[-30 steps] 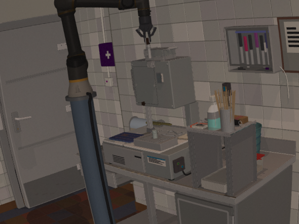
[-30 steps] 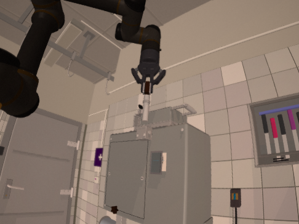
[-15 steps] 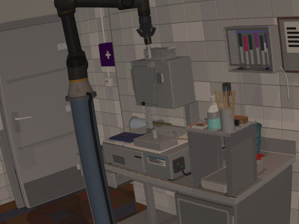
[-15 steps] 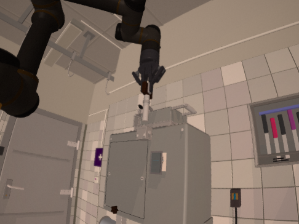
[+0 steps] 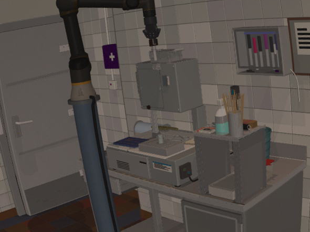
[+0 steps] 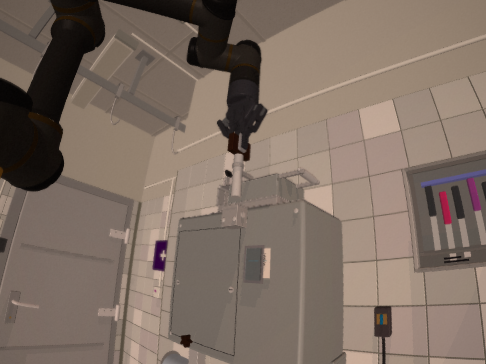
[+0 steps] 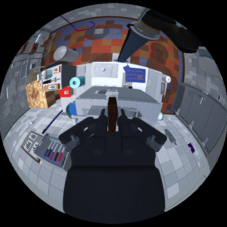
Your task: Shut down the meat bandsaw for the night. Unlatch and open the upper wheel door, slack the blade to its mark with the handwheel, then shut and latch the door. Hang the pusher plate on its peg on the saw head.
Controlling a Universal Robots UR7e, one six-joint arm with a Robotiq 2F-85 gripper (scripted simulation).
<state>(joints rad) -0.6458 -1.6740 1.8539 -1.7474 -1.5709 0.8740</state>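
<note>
The brown grip of the handwheel stands upright above the top front edge of the saw head (image 5: 169,84) (image 6: 260,280), on a pale stem fixed to a small bracket. The grip is clamped in my gripper (image 5: 152,38) (image 6: 240,137) (image 7: 112,116), which reaches straight down from above. The upper wheel door (image 5: 150,89) (image 6: 205,287) lies flush with the front of the head. The pusher plate (image 5: 161,145) rests on the saw table below, its short handle upright.
The tiled wall stands close behind the saw head, with a knife rack (image 5: 261,51) (image 6: 450,215) to the right. A metal shelf stand (image 5: 231,162) with a bottle and a cup of skewers fills the counter's right side. A grey room door (image 5: 34,115) is to the left.
</note>
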